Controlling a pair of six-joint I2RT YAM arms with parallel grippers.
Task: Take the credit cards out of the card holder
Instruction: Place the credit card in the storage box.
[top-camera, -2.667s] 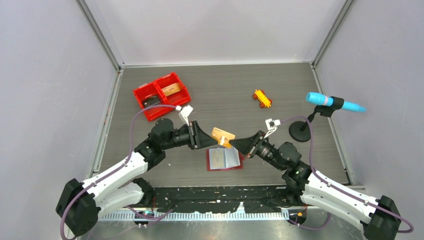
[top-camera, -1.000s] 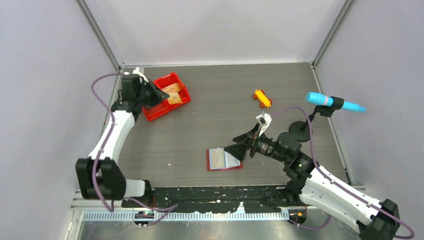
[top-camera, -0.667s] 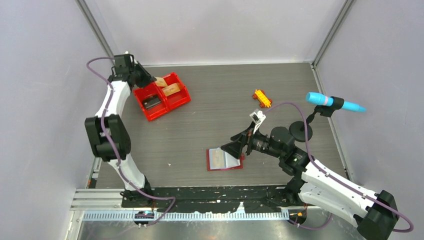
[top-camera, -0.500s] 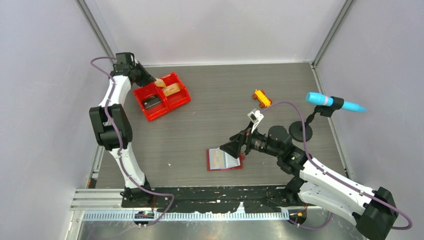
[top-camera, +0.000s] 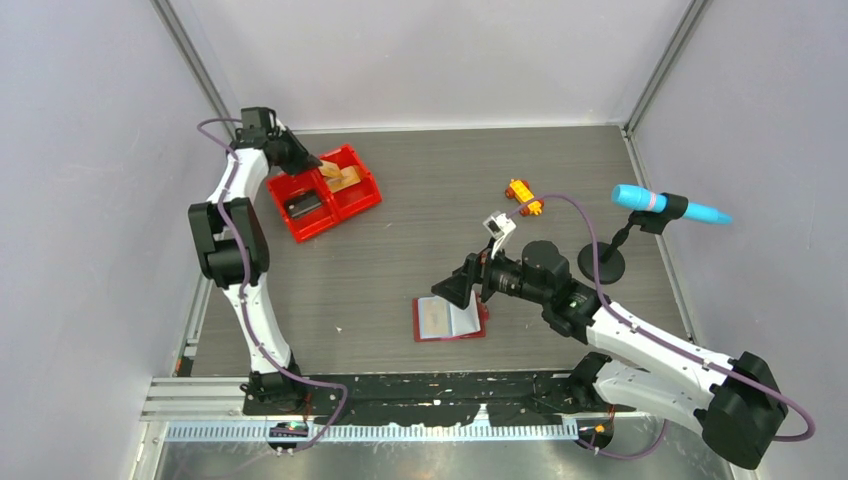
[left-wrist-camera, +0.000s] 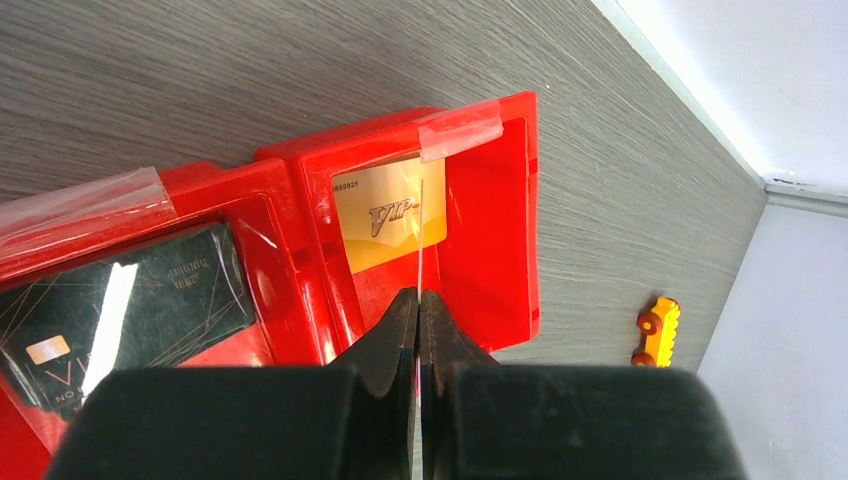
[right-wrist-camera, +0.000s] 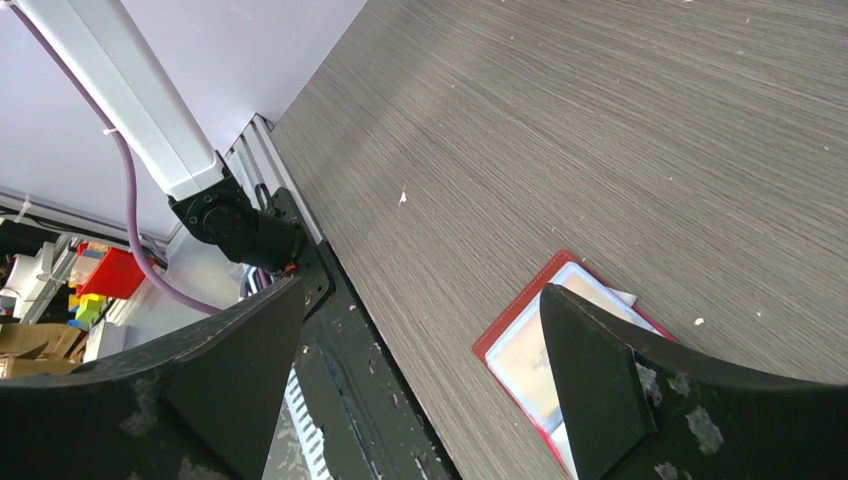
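Observation:
The dark red card holder (top-camera: 448, 318) lies open near the table's front, pale lining up, and shows in the right wrist view as a red-edged corner (right-wrist-camera: 510, 322). An orange-tinted credit card (top-camera: 437, 317) sits in its clear pocket (right-wrist-camera: 525, 360). My right gripper (top-camera: 462, 288) hangs open just above the holder's right half, nothing between its fingers (right-wrist-camera: 422, 290). My left gripper (top-camera: 318, 163) is shut on a thin card seen edge-on (left-wrist-camera: 421, 230), held over the red bin's right compartment (left-wrist-camera: 418, 293). A gold card (left-wrist-camera: 388, 208) lies flat in that compartment.
The red two-compartment bin (top-camera: 372, 197) stands at the back left, its wall (left-wrist-camera: 500, 250) below my left fingers. A black card (left-wrist-camera: 150, 300) lies in its left compartment. An orange-yellow toy vehicle (top-camera: 523, 196) sits behind the right arm. A blue microphone (top-camera: 668, 207) stands at right.
My left arm carried the card from above the holder to the bin, lately edging right over the right compartment. My right gripper stayed open and shifted left and back over the holder.

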